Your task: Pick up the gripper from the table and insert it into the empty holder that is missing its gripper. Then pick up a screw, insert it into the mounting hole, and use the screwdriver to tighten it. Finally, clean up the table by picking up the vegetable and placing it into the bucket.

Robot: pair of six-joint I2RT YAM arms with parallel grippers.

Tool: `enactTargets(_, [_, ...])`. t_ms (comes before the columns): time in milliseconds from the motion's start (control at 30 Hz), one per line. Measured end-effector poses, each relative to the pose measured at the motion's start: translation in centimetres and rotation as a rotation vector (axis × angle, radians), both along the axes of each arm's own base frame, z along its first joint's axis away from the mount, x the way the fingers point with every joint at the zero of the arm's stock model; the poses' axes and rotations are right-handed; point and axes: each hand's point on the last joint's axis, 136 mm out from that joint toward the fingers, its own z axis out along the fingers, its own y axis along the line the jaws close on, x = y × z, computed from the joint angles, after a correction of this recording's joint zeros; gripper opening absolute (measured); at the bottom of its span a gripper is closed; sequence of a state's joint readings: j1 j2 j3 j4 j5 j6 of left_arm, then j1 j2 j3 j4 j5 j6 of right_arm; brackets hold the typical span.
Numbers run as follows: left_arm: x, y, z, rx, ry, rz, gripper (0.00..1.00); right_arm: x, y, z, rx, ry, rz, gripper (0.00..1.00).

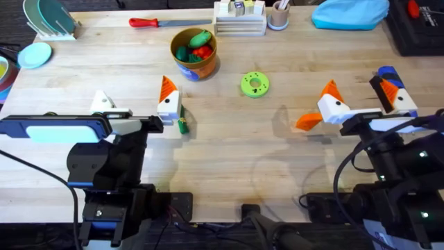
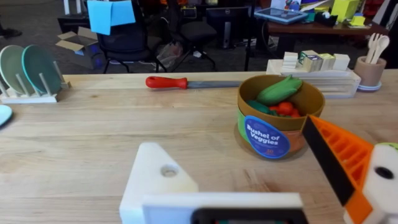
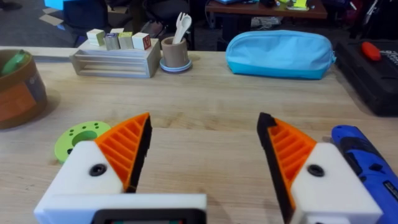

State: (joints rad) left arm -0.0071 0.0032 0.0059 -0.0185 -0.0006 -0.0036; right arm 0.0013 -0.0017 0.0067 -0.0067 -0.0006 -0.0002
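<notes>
Left side of the overhead frame: left claw (image 1: 135,98) stands wide apart, nothing between. Its left mount is the bare holder (image 1: 103,101), white, no orange piece on it. In the left wrist view the mounting hole (image 2: 169,169) shows dark and empty. The other mount carries its orange ribbed finger (image 1: 166,87).

Just below that finger, on the tabletop (image 1: 229,149): the vegetable (image 1: 182,126), tiny and dark green, lying loose.

Upper centre: the bucket (image 1: 194,53), toy produce inside, well apart from the vegetable. Red-handled tool (image 1: 149,22) lies above it near the far edge. A green ring disc (image 1: 254,84) lies right of the bucket.

Right of centre: the gripper (image 1: 307,121), an orange wedge, lies on the tabletop just beside the lower left of the right claw (image 1: 359,90). That claw is spread open and empty, both orange fingers in place. The screwdriver (image 1: 386,72), blue, sits just beyond its right finger.

No screw can be made out.

Judgement: first step is in hand and nothing is inserted yet. The next move calls for the right claw to come down over the wedge, close on it squarely, then carry it leftward to the bare holder.
</notes>
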Motion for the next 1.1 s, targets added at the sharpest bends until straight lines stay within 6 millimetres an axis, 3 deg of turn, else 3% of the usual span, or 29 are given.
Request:
enactTargets(633, [0.0,0.0,0.3,0.004,-0.01,-0.001,0.991,0.0,0.0,0.0,0.045,0.001,-0.004,0.991])
enactTargets(733, [-0.3,-0.1,-0.2,0.004,0.055,-0.004,0.991,-0.4,0.0,-0.5,0.119,0.068,-0.015,0.992])
enactTargets(833, [-1.0,-0.1,1.5,0.005,0.095,-0.005,0.99,-1.1,0.0,-1.3,0.165,0.189,-0.029,0.992])
enactTargets(933, [-1.6,-0.1,4.6,0.005,0.116,-0.005,0.991,-1.6,0.0,0.2,0.169,0.252,-0.036,0.991])
enactTargets(1100, [-2.1,-0.1,7.7,0.009,0.27,-0.006,0.992,-1.4,0.0,5.6,0.156,0.303,-0.038,0.992])
